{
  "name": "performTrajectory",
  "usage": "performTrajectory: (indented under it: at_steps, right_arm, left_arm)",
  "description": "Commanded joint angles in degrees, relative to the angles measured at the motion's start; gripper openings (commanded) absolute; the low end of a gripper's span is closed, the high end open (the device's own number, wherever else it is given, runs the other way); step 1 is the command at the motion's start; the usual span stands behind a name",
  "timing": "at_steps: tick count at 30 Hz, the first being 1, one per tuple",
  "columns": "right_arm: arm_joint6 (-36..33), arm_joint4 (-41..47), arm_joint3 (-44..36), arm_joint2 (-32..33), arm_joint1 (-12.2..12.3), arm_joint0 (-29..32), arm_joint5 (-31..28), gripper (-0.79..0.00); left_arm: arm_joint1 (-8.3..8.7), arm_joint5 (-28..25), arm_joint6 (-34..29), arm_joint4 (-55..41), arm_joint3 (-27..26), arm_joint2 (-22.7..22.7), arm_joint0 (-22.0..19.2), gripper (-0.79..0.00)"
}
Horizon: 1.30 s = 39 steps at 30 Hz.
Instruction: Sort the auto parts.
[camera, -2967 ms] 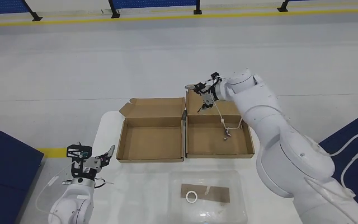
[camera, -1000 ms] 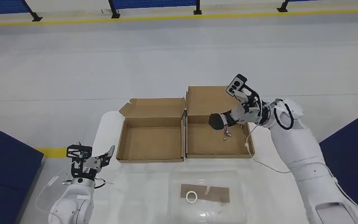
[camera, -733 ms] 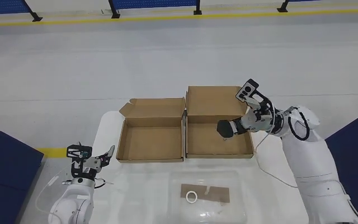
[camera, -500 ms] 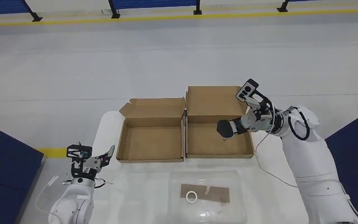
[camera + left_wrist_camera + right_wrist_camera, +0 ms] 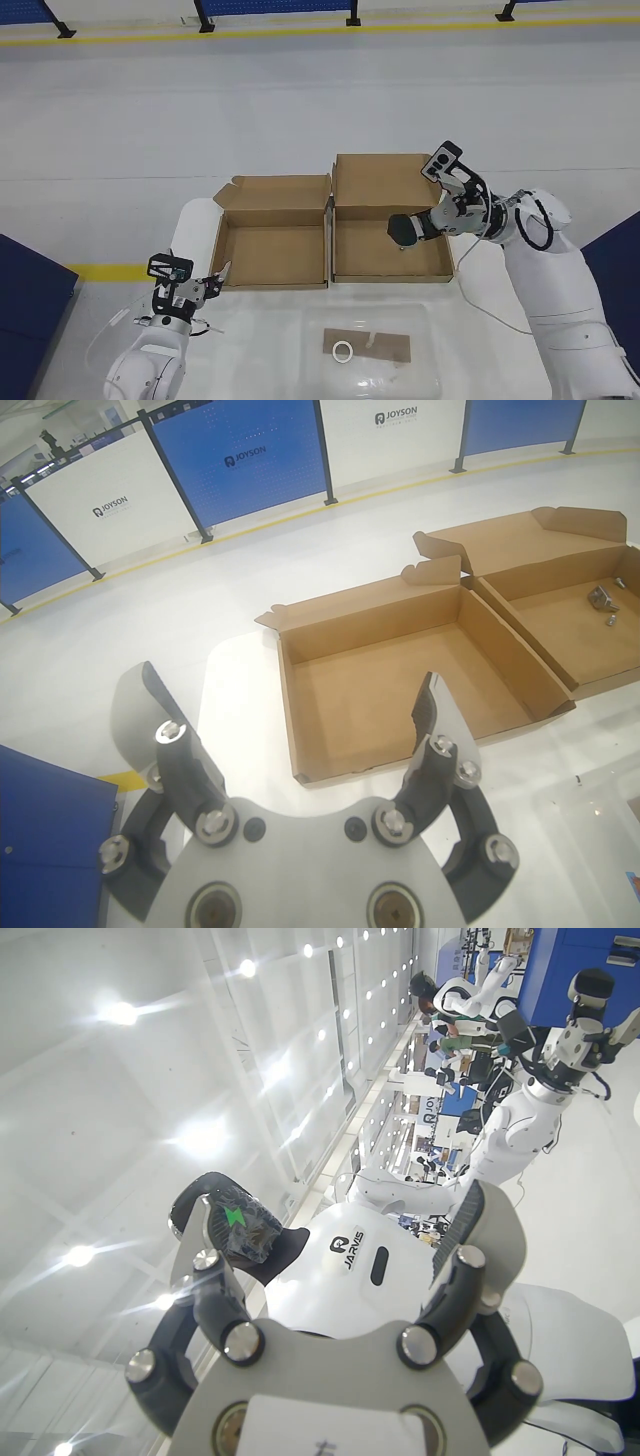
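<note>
On the white table (image 5: 255,325) before me stand two open cardboard boxes, side by side and touching: the left box (image 5: 272,255) and the right box (image 5: 365,250). Nearer me sits one clear plastic tray (image 5: 425,372) with one flat cardboard piece (image 5: 388,346) in it. My left hand (image 5: 289,675) hovers near the left box's front corner, fingers spread and holding nothing. My right hand (image 5: 335,1200) is spread too, holding nothing and turned upward. Three small metal parts (image 5: 602,597) lie close together in the right box, toward its right side. One white ring (image 5: 343,351) lies in the tray at the cardboard piece's left end.
</note>
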<state>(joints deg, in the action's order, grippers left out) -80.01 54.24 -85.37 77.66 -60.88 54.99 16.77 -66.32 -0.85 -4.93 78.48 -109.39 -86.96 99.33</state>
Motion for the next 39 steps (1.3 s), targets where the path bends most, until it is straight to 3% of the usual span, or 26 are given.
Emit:
performTrajectory:
  at_steps: [1,5,17,24,28,33,39]
  right_arm:
    - [0.0,0.0,0.0,0.0,0.0,0.0,0.0,0.0]
    - [0.6,-0.9,0.1,1.5,0.4,1.4,-1.3,0.0]
    - [-2.1,-1.9,-1.4,15.0,3.1,9.4,-1.8,0.0]
    - [-2.1,-1.9,-1.5,15.2,3.2,9.6,-1.9,0.0]
    - [-2.1,-1.9,-1.5,15.2,3.2,9.6,-1.9,0.0]
    - [-2.1,-1.9,-1.5,15.2,3.2,9.6,-1.9,0.0]
    - [-2.1,-1.9,-1.5,15.2,3.2,9.6,-1.9,0.0]
  left_arm:
    - [0.0,0.0,0.0,0.0,0.0,0.0,0.0,0.0]
    - [0.0,0.0,0.0,0.0,0.0,0.0,0.0,0.0]
    - [0.0,0.0,0.0,0.0,0.0,0.0,0.0,0.0]
    - [0.0,-0.7,-0.3,0.8,-0.9,0.4,-0.3,0.0]
    - [0.16,-7.3,-6.2,0.5,-4.4,2.4,-1.3,0.0]
    - [0.08,-12.0,-18.1,0.2,-8.0,7.1,-3.9,0.0]
    - [0.08,-12.0,-18.1,0.2,-8.0,7.1,-3.9,0.0]
